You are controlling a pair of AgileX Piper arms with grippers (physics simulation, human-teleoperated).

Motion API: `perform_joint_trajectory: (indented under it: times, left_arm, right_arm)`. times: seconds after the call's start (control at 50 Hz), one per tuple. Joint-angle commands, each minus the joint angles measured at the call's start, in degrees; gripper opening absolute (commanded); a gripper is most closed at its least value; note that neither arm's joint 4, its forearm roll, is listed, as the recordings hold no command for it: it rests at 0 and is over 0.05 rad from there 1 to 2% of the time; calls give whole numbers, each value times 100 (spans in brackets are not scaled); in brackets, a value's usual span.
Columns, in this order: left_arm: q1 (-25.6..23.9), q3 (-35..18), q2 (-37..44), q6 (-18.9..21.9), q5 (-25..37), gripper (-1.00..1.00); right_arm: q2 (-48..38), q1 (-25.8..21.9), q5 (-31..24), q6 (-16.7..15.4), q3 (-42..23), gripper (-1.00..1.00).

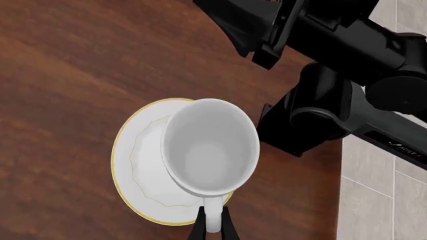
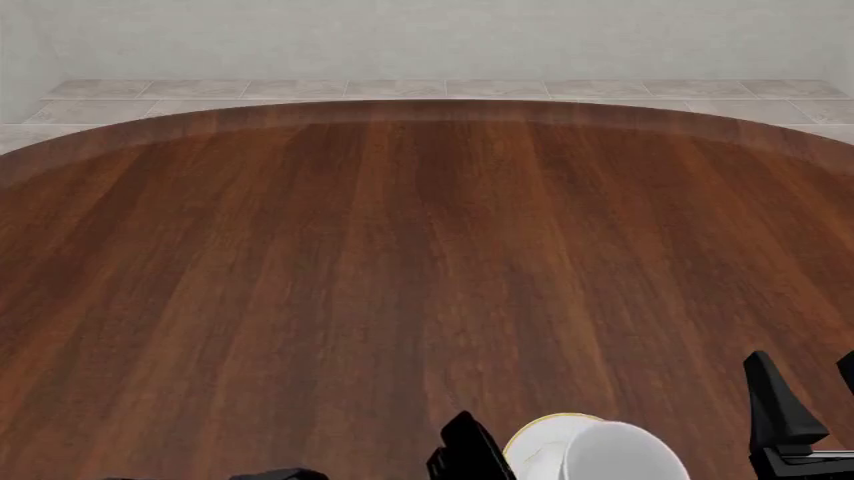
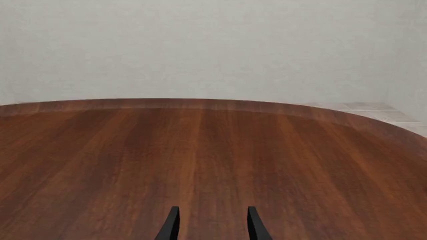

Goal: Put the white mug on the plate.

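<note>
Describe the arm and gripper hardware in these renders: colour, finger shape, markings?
All matte black. The right arm has blocky links, rounded joint housings and small white lettering, unreadable. The right gripper has two thin tapered blade fingers; the left gripper looks alike. No cables visible.

Your left gripper [image 1: 213, 226] points straight down, its two dark fingertips [image 1: 197, 231] pinched close together on the handle of the white mug [image 1: 212, 150]. Your right gripper [image 3: 212, 223] sits level, looking out ahead, fingers parted with a clear gap and nothing between them. In the front view your right arm [image 2: 787, 420] stands at the lower right corner.
</note>
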State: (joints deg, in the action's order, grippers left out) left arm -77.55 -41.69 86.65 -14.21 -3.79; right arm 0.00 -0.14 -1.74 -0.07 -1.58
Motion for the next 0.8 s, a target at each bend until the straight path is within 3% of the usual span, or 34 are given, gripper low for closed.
perform_joint_trajectory:
  times: [0.02, 0.46, 0.48, 0.8]
  left_arm:
    - [-14, -103, 102, -70, 31, -100]
    - [-71, -134, 262, -43, -15, -100]
    - [-72, -140, 276, -29, -2, 100]
    - [-135, -197, 303, -3, 60, 100]
  right_arm:
    - [-10, 10, 54, -2, 33, 100]
    - [-10, 10, 53, -1, 33, 100]
    - [-10, 10, 55, -1, 33, 100]
    - [-10, 10, 54, -2, 33, 100]
